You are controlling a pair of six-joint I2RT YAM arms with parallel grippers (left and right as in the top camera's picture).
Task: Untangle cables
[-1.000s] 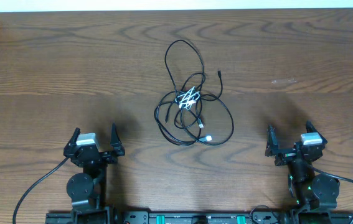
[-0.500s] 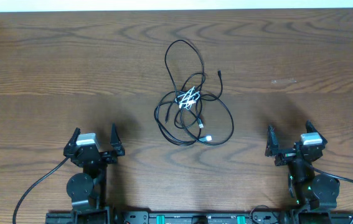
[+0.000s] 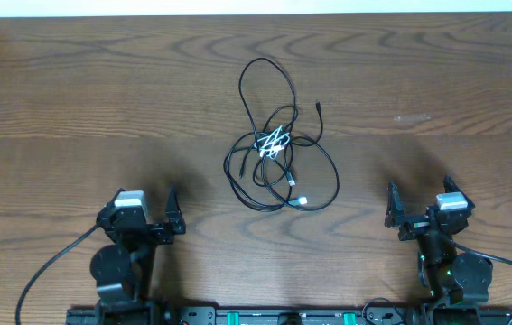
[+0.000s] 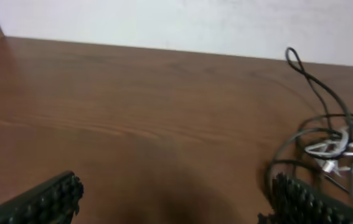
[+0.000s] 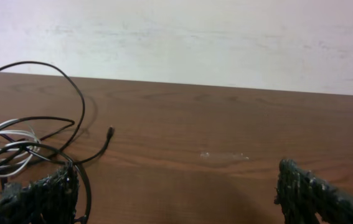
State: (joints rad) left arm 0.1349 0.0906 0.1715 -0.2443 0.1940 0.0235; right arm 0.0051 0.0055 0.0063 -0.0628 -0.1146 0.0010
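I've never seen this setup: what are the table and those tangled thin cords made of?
Brown table: likely wood or wood-look laminate; grain lines, soft sheen. Thin black cords: probably plastic- or rubber-coated wire; matte, limp loops. Short white cord: seemingly plastic-coated too; too small to confirm.

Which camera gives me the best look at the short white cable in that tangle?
Overhead: the white cable shows whole, bunched in the middle of the black cables. Left wrist view has it blurred near the right edge; right wrist view cuts it off at the left edge.
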